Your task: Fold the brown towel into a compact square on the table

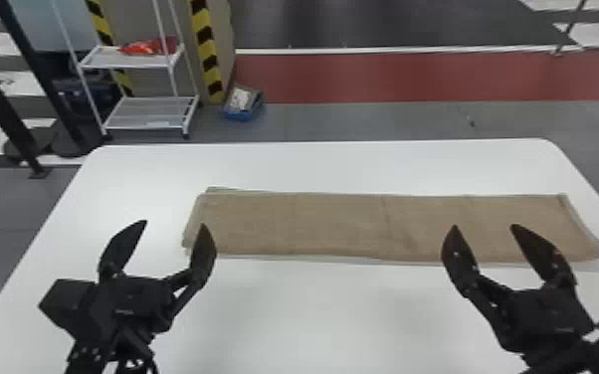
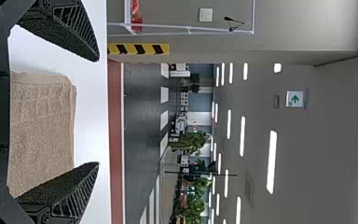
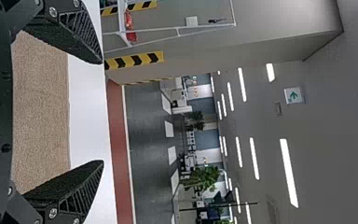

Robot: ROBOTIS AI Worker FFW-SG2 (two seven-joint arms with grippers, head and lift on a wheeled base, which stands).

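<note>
The light is bright. Long ceiling lamps (image 2: 271, 162) shine high beyond the brown towel (image 1: 338, 224). The white table (image 1: 134, 174) has soft glare left of the towel, and faint shadows on its nearer side.

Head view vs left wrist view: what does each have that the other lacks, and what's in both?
Head view: the right pincer, both ends of the brown towel, and a blue container on the floor.

Left wrist view: ceiling lights, a green arrow sign and green plants.

Both: part or all of the towel, the white table, the left pincer with fingers apart, and the red floor strip.
</note>
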